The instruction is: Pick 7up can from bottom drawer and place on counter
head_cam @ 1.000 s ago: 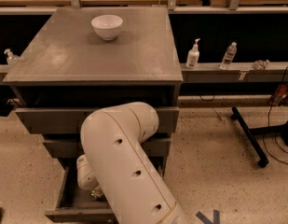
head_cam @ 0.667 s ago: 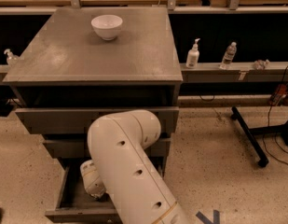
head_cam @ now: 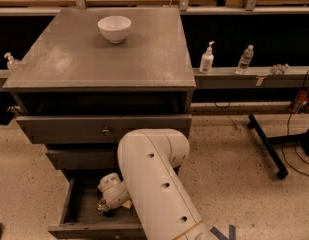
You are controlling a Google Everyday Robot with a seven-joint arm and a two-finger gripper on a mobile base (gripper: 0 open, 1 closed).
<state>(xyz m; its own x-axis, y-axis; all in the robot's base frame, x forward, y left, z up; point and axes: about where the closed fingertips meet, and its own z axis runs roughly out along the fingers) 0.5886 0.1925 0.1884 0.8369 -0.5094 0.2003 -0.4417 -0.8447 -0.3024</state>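
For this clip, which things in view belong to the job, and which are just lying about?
Job:
bottom drawer, pulled open
gripper, down inside it
counter, the drop-off spot
7up can, partly hidden by the arm

Lying about:
white bowl on the counter
pump bottle and water bottle on the shelf

Arm folded low, gripper down in drawer.
White arm [head_cam: 156,184] entering from lower right, bent sharply at rounded elbow, forearm angled down and left; wrist joint [head_cam: 113,186] beneath elbow; gripper [head_cam: 104,206] pointed downward inside open bottom drawer [head_cam: 69,204], partly hidden by arm.
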